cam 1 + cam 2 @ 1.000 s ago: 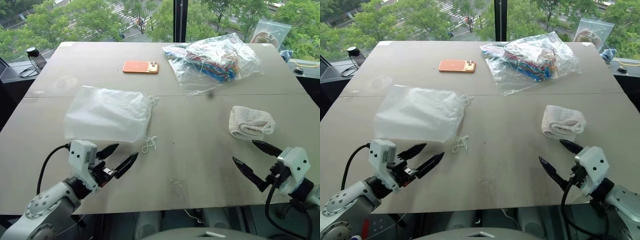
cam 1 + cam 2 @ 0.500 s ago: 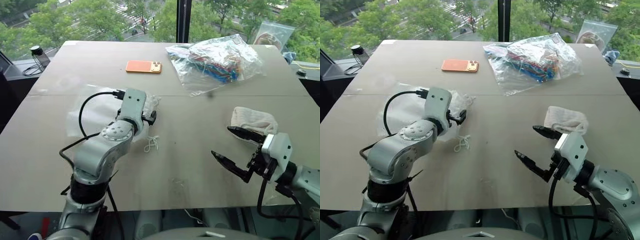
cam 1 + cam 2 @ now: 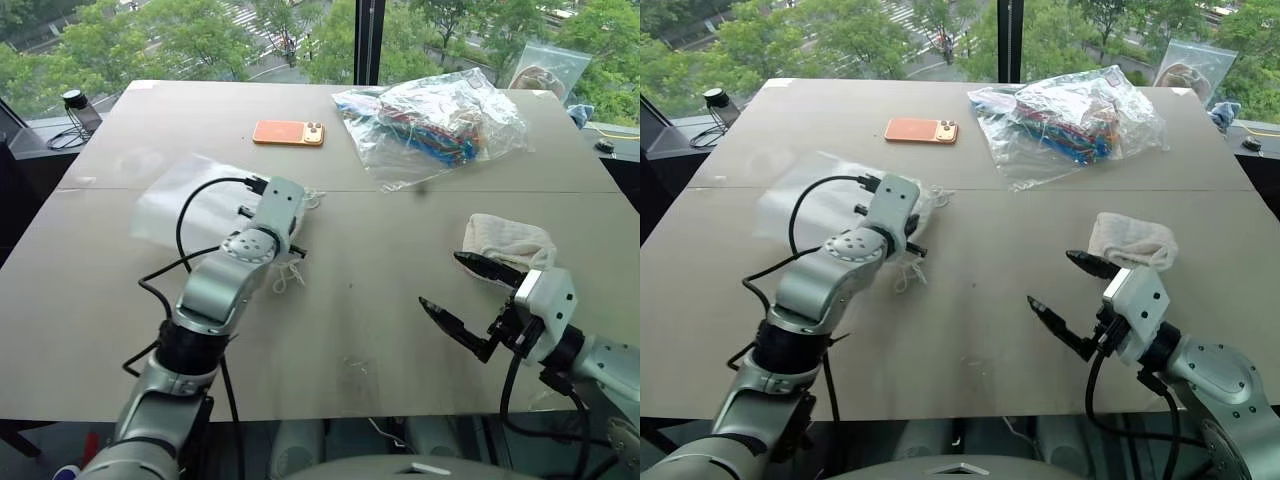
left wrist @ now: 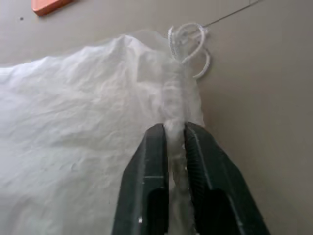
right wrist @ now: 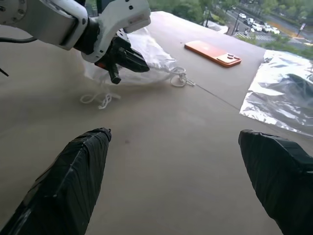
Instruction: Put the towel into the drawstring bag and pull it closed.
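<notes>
Translucent milky-white fabric, gathered along its corded mouth, is pinched between the two black fingers of the left gripper: this is the thin drawstring bag, lying flat on the grey-brown table on the robot's left side. The jaws are clamped on the hem of the mouth, with one loop of the thin white cord curled just past the fingertips and another loose loop lying on the table beside the bag.

The small cream-white terry towel, a soft rolled bundle, sits on the right side of the table, well apart from the bag. The right gripper hangs just in front of it with its fingers spread wide and holding nothing; one fingertip is near the towel's edge, though contact cannot be confirmed.

The step in hand appears to be securing the bag's mouth, with the towel not yet picked up. The next move probably calls for the right gripper to reach forward and close around the towel roll, while the left lifts the hem enough to open the mouth. An orange phone and a clear plastic bag of colourful contents lie farther back.
</notes>
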